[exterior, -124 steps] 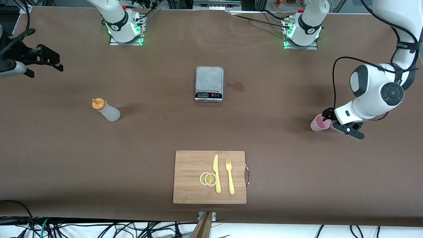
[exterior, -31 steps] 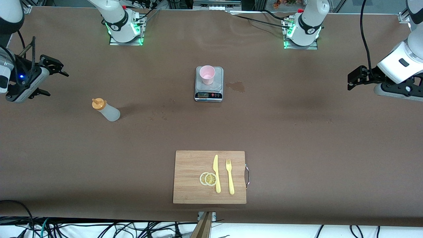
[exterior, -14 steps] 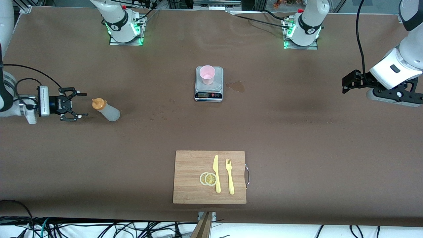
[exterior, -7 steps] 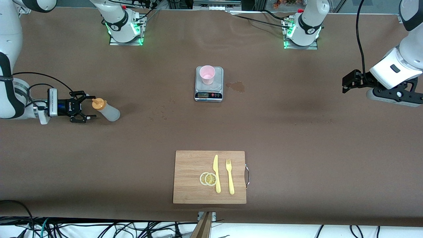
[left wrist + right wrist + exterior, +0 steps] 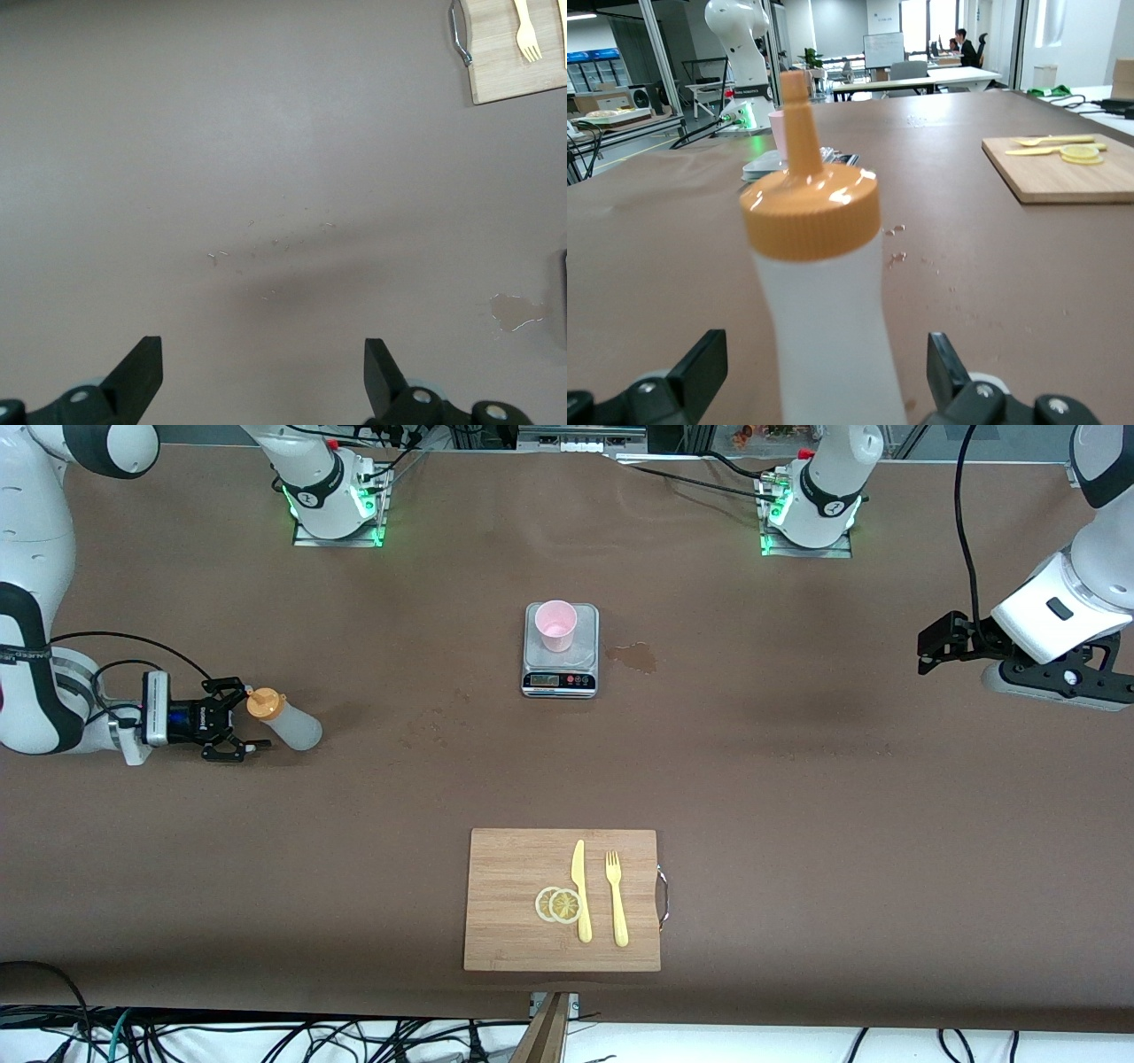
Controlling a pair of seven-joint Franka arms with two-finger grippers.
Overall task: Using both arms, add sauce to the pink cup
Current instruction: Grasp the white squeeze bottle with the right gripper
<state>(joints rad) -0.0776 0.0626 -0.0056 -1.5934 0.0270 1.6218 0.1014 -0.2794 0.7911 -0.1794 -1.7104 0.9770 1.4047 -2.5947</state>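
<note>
The small translucent whitish squeeze bottle with an orange nozzle cap (image 5: 285,720) stands upright on the brown table toward the right arm's end, at about eight o'clock from the silver kitchen scale (image 5: 561,650) at the table's middle. The right gripper (image 5: 237,721) is level with the bottle, its black fingers (image 5: 700,367) spread wide on either side of the bottle's body without touching it; nothing is gripped. The small pale pink plastic tumbler (image 5: 555,624) sits upright on the scale's platform. A small wet stain (image 5: 633,656) lies just beside the scale, at its three o'clock. At six o'clock from the scale lies a bamboo cutting board (image 5: 514,868) carrying two lemon slices (image 5: 558,904), a yellow plastic knife (image 5: 580,889) and a yellow plastic fork (image 5: 616,897). The left gripper (image 5: 926,652) waits over bare table at the left arm's end, fingers (image 5: 379,374) wide apart and empty.
</note>
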